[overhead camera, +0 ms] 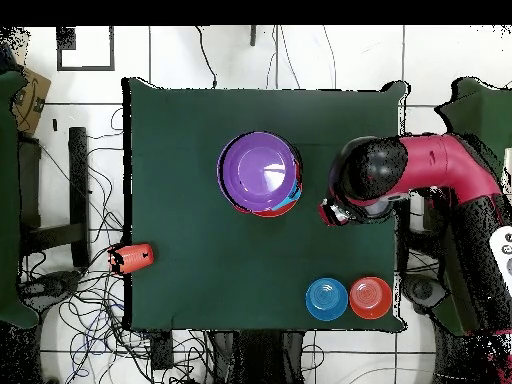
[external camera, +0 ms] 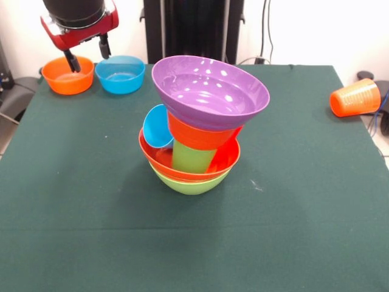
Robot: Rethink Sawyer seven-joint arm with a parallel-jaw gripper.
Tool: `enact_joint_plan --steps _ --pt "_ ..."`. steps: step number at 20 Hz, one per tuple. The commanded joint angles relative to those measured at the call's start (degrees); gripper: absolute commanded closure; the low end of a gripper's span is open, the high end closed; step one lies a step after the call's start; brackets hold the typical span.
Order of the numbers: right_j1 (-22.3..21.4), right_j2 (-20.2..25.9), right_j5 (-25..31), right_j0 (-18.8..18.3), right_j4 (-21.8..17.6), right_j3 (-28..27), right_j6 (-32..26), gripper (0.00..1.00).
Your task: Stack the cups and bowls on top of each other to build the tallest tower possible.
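The tower stands mid-table: a large lime green bowl at the base and a large orange-red bowl in it. A lime green cup and a tilted light blue cup sit in that bowl. A small orange bowl rests on the green cup. A tilted large purple bowl tops the pile and hides it in the overhead view. A red piece shows behind. My gripper hangs open and empty, above the table beside the tower.
A small orange bowl and a small blue bowl stand side by side at the table edge near the robot. An orange cup lies on its side at the table's side edge. The table has a dark green cloth.
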Motion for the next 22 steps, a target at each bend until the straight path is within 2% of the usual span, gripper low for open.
enact_joint_plan --steps 1,10,22 --pt "0.83 -1.45 -2.58 -0.44 -2.93 4.70 -18.86 0.00" --pt "1.08 -0.85 -2.75 -1.79 -3.41 5.14 -20.40 0.00" --pt "1.45 -0.24 -2.68 -1.16 -2.89 4.73 -19.23 0.00"
